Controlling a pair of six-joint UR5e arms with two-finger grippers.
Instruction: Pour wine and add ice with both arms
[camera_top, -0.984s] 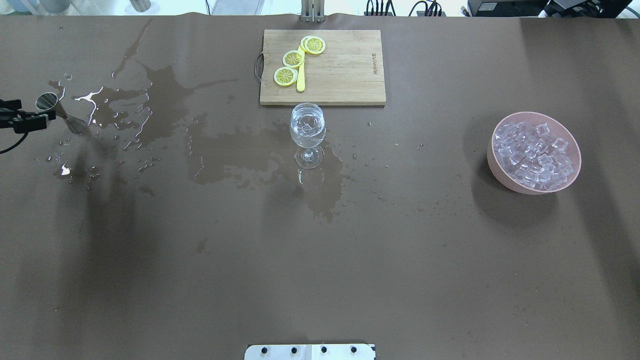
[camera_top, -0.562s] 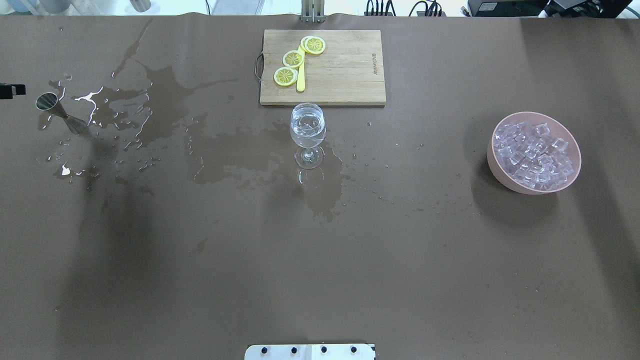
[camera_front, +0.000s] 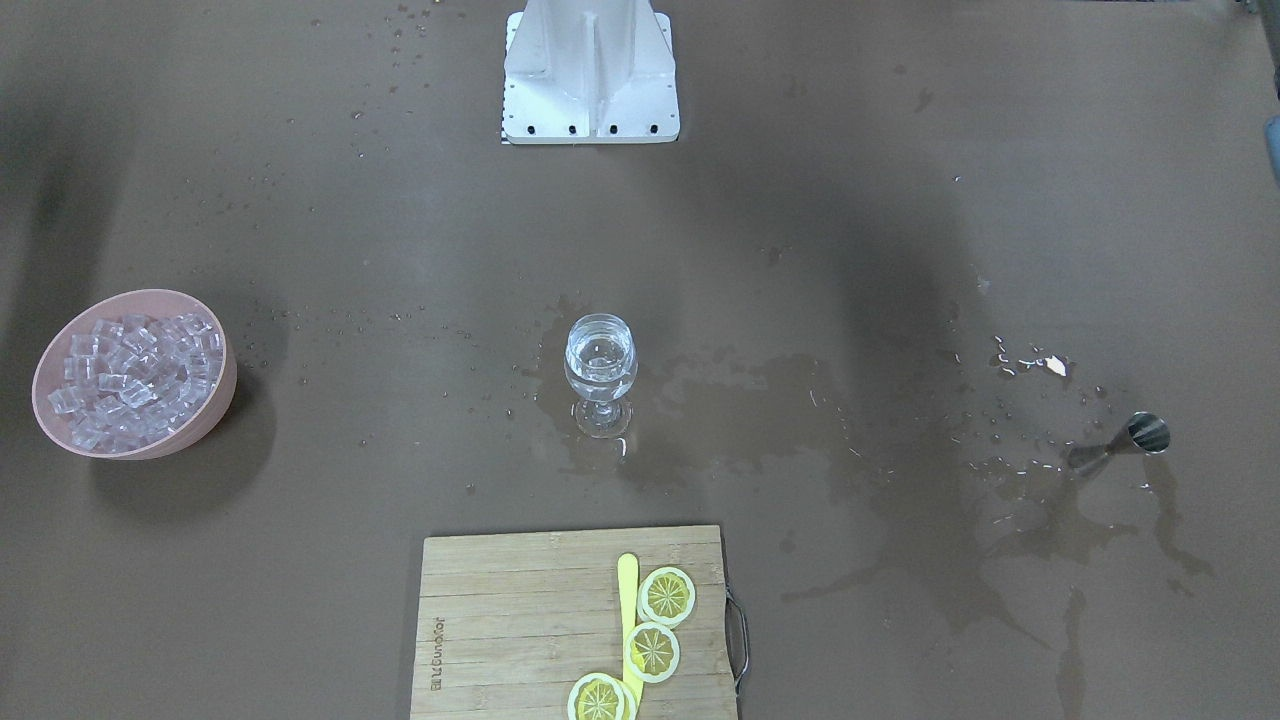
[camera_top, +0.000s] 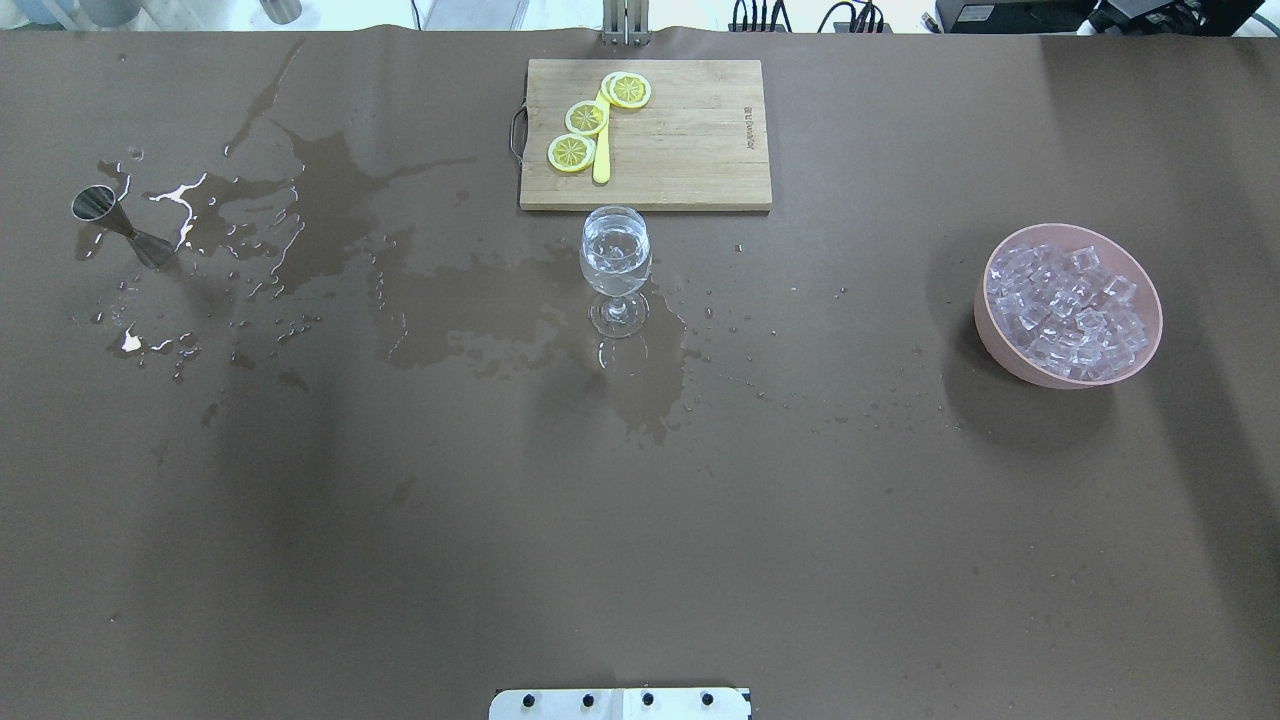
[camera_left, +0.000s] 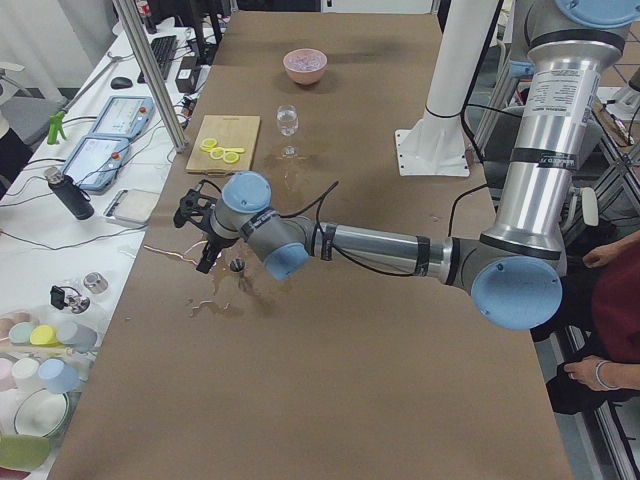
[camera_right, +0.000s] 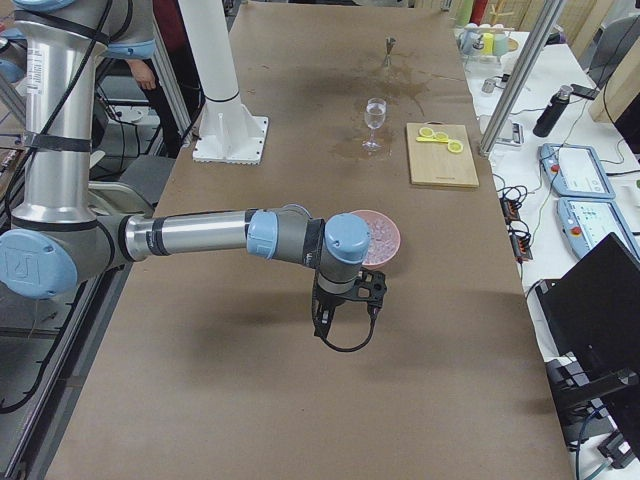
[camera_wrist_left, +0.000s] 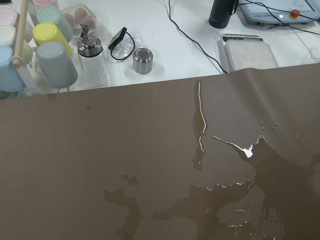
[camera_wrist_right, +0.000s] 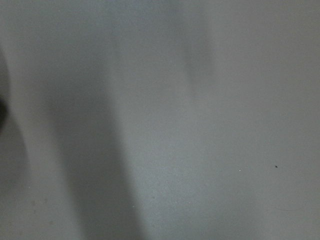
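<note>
In the overhead view, the wine glass (camera_top: 617, 262) stands at table centre and holds the wine (camera_top: 614, 250). The bowl (camera_top: 1000, 348) of ice (camera_top: 1066, 300) sits at 3 o'clock, well apart. The jigger (camera_top: 121, 227) stands at 9 o'clock amid spilled liquid (camera_top: 330, 200). The left gripper (camera_left: 196, 234) hovers near the jigger, and the right gripper (camera_right: 335, 312) hovers near the bowl. The fingers of both are open.

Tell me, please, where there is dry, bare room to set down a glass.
Bare and mostly dry: between the glass and the bowl, and the wide strip towards the base. Wet from jigger to glass; the board crowds behind it.
</note>
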